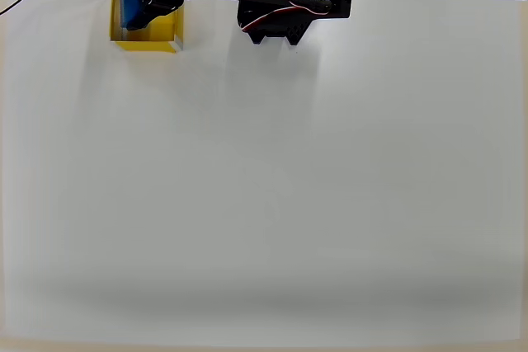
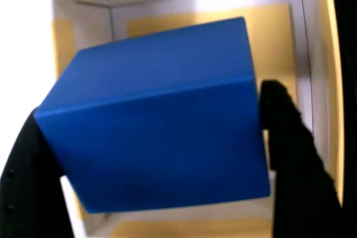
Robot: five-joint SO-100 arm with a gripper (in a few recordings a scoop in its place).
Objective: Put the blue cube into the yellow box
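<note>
Gripper (image 1: 139, 7) is over the yellow box (image 1: 165, 37), at the far-left end of the white table (image 1: 264, 187) in the overhead view, right by the table's top edge. The black arm (image 1: 289, 2) runs in from the right of the box along that same edge, red and white wires visible on it.

Jaws are clamped on the blue cube (image 2: 156, 115). Wrist view: one black finger (image 2: 25, 176) presses the cube's left face, the other finger (image 2: 290, 137) presses its right face. The cube sits tilted in the grip, top edge sloping up to the right, one corner pointing low left.

Blue cube (image 1: 130, 7) location: held above the open top of the yellow box (image 2: 312, 54), inside its outline in the overhead view. In the wrist view the box's pale inner walls and yellow floor show above, below and to the right of the cube, with the back wall and both back corners visible behind it. Overhead, the cube shows toward the left side of the box, partly covered by the gripper. The cube's underside is clear of the box floor.

Box is upright, its front yellow wall facing down in the overhead view.
</note>
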